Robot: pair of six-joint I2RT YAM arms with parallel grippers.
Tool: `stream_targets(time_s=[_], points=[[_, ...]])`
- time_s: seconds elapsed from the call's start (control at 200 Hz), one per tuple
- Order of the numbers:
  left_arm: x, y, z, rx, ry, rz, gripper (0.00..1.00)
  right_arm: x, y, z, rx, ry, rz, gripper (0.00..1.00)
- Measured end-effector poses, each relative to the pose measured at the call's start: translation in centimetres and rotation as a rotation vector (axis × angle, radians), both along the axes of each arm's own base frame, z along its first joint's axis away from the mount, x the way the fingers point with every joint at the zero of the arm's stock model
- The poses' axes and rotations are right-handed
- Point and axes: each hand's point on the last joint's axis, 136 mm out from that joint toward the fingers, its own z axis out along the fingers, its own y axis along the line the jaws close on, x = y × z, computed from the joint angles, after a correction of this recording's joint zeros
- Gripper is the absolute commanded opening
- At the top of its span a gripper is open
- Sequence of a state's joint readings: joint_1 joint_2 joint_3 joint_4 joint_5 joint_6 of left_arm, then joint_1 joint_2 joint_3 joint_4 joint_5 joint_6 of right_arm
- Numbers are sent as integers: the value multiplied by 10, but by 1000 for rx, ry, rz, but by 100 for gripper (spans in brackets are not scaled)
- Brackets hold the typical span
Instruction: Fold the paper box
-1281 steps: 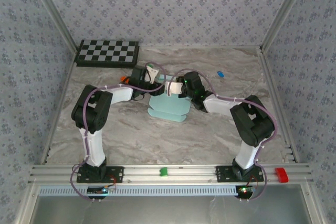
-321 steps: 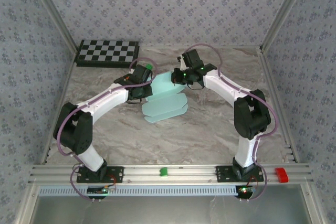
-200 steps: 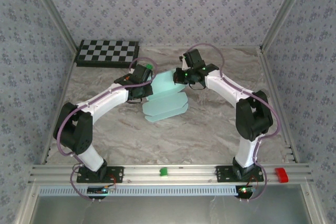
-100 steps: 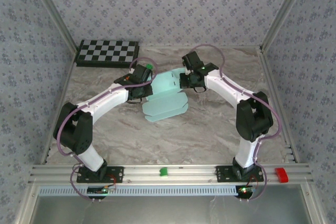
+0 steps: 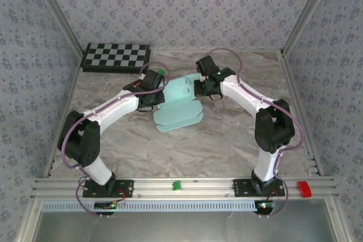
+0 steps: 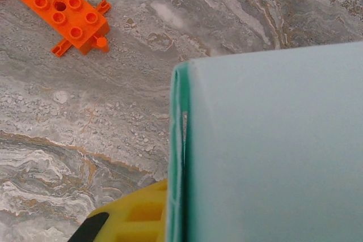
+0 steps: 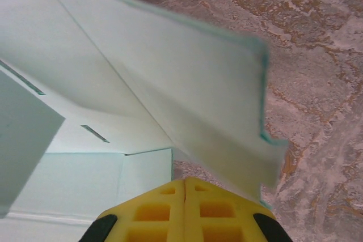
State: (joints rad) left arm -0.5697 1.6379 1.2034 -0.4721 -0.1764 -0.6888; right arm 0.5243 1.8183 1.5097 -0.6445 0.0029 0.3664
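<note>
Left claw (image 6: 173, 202) is clamping the box (image 6: 272, 140) by its edge, card spreading off to its right. Right claw (image 7: 185, 188) is sitting fingers together, gripping nothing, raised flap (image 7: 187, 83) just ahead. I'm guessing the tips are going to skid off and crease it crooked

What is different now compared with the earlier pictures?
The two grippers drew slightly apart, and the far panel of the paper box was lifted off the table between the left gripper and right gripper. The checkerboard hardly moved, but the box's near flaps turned.
</note>
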Motion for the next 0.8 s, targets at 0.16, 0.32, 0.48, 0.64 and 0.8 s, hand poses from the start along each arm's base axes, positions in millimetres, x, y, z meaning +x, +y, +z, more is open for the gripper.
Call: stream_targets(time_s=[0.16, 0.32, 0.48, 0.64, 0.8], points=[[0, 1, 0, 8, 0, -4, 0, 4, 7, 2, 72, 0, 16, 2], [0, 1, 0, 8, 0, -4, 0, 6, 12, 3, 150, 1, 28, 2], [0, 1, -1, 8, 1, -5, 0, 8, 25, 9, 221, -9, 62, 2], [0, -1, 0, -1, -1, -8, 0, 7, 35, 15, 273, -13, 93, 2], [0, -2, 0, -4, 0, -10, 0, 3, 44, 17, 299, -7, 121, 2]])
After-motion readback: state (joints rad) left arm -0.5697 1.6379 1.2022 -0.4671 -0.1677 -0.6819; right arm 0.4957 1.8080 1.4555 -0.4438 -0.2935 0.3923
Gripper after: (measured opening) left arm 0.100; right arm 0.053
